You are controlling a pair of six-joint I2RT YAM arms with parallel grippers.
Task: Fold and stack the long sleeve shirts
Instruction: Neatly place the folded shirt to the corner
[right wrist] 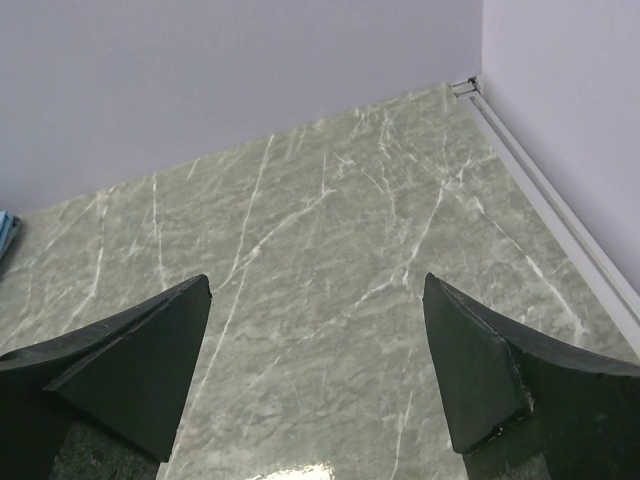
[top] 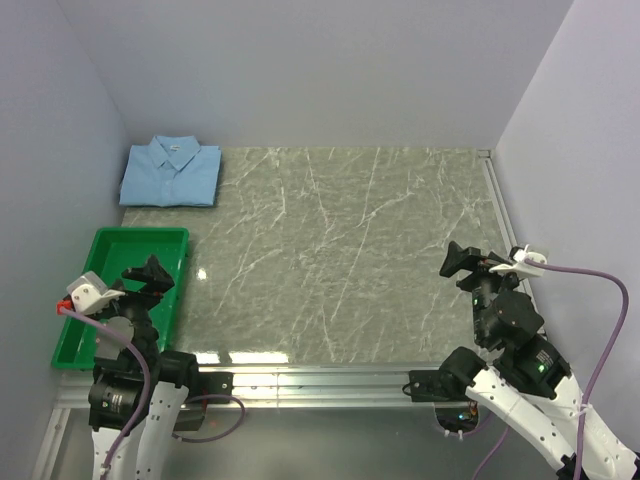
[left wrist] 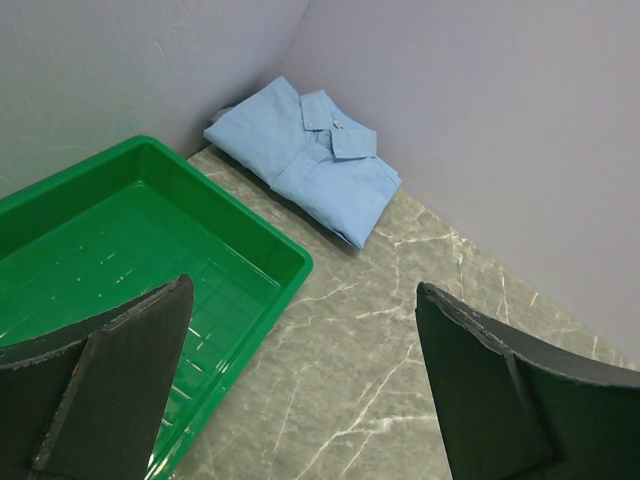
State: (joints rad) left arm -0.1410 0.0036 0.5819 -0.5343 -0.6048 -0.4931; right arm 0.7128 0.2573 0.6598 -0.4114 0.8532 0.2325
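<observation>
The left gripper [top: 150, 272] [left wrist: 303, 290] hangs at the near left of the worktop [top: 340, 250], its jaws spread wide with nothing between them. In the left wrist view its two dark fingers [left wrist: 120, 380] frame the right-hand rim of the green tray [top: 100, 236] [left wrist: 292, 252], over which it sits. The right gripper [top: 462, 262] [right wrist: 316, 285] is at the near right, well apart from the left one. Its jaws are likewise wide apart and hold nothing; only bare marbled surface shows between its fingers [right wrist: 140, 350].

Beyond the tray's far end, in the far left corner, lies the light blue shirt [top: 170, 172] [left wrist: 310, 160]. It is folded into a flat rectangle, collar up and button front showing, close against the pale walls [top: 330, 70]. A second shirt does not show in any view.
</observation>
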